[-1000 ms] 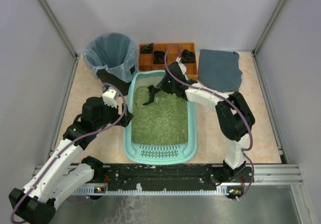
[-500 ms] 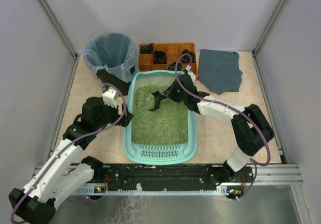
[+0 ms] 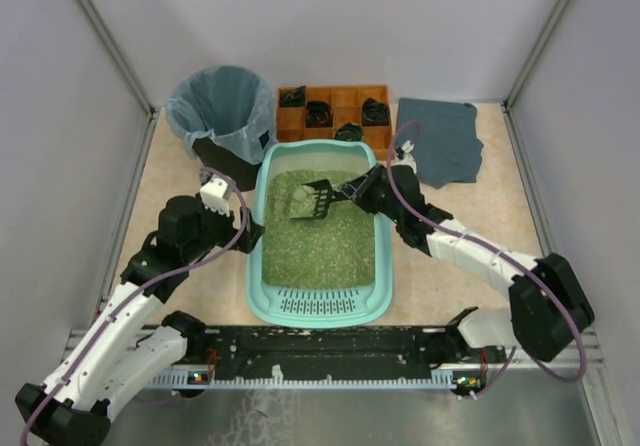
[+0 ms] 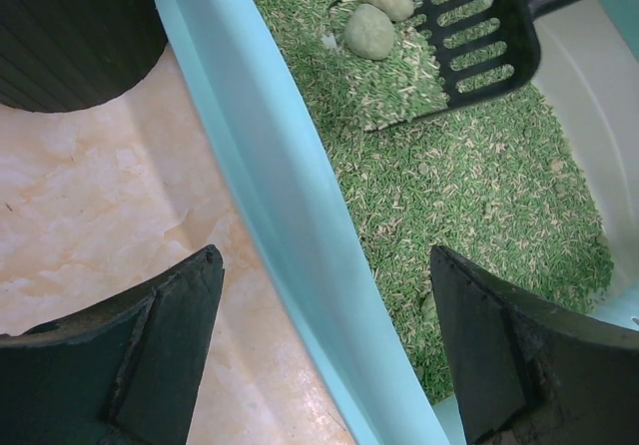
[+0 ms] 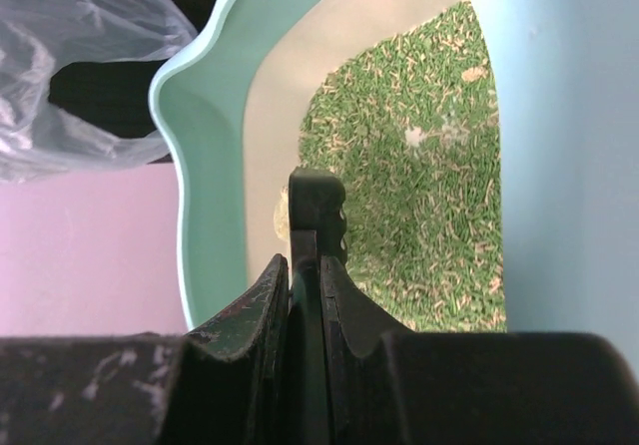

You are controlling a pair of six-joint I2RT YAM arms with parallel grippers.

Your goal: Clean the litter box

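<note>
Your right gripper [image 5: 305, 275] is clamped shut on the thin black handle of the scoop [image 4: 469, 26]. Its slotted plastic blade carries green pellet litter [image 4: 479, 186] and two smooth, pale, rounded clumps [image 4: 369, 31] over the far end of the litter box [image 3: 320, 306]. Your left gripper [image 4: 324, 255] stands wide open and holds nothing, with one finger either side of the box's smooth teal left wall. The box sits mid-tabletop, slotted lip towards the near edge

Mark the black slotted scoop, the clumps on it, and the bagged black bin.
Black slotted plastic scoop [image 4: 516, 26]: left wrist view, on the blade's solid edge.
Grey-green rounded clumps [image 4: 369, 32]: left wrist view, on the larger clump.
Black round bin with clear bag [image 3: 225, 151]: top view, on its dark side wall.
</note>
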